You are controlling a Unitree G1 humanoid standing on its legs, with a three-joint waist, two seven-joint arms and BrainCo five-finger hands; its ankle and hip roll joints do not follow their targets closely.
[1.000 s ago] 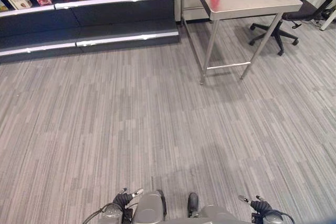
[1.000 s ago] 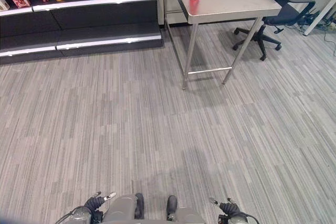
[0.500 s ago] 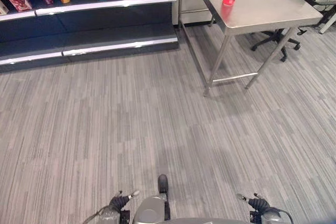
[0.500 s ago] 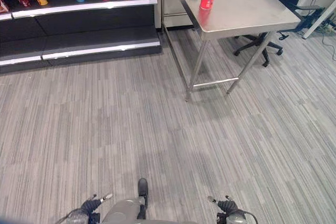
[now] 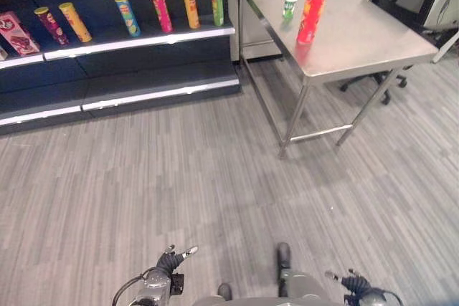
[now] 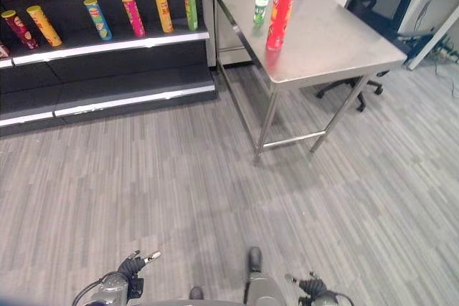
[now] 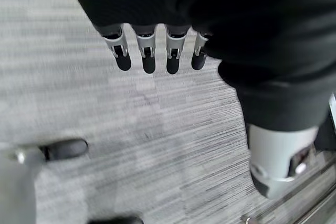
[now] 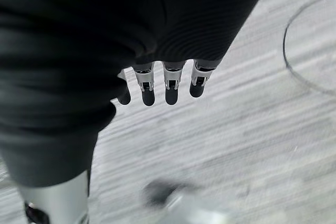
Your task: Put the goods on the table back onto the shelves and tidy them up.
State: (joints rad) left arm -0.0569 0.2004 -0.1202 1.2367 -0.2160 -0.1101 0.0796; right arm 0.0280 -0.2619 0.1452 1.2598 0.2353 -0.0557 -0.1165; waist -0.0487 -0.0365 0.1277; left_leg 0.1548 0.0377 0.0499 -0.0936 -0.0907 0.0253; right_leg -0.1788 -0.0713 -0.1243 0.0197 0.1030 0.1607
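**A:** Where are the goods right now?

**B:** Three things stand on the steel counter point(image 5: 358, 41) at the upper right, one of them a clear bottle at the far edge. A tall red can with a yellow lid point(image 5: 313, 8) is upright near the counter's front left edge, and a small green-and-white bottle point(image 5: 290, 6) stands just beside it, on the shelf side. They look close together but apart.

**A:** And the shelves?

**B:** The dark shelf unit point(image 5: 136, 37) runs along the far left, next to the counter's end. On its upper board a row of upright tubes is spaced out: a dark red tube point(image 5: 49, 24), a yellow-orange tube point(image 5: 75, 21), a blue tube point(image 5: 128, 15), a pink tube point(image 5: 161, 11), an orange tube point(image 5: 190, 7) and a green tube point(image 5: 216, 5). A pink box point(image 5: 16, 33) leans at the far left end. The lower board point(image 5: 143, 87) carries nothing that I can make out.

**A:** What are the hands doing?

**B:** Both hang low, well away from counter and shelf, over the grey striped floor point(image 5: 215, 177). The left robot hand point(image 7: 149, 51) has its fingers straight and slightly spread, with nothing between them. The right robot hand point(image 8: 168, 85) looks the same in its own wrist view: fingers extended in a row, holding nothing.

**A:** Anything else around?

**B:** A black office chair point(image 6: 373, 5) sits behind the counter on the right.
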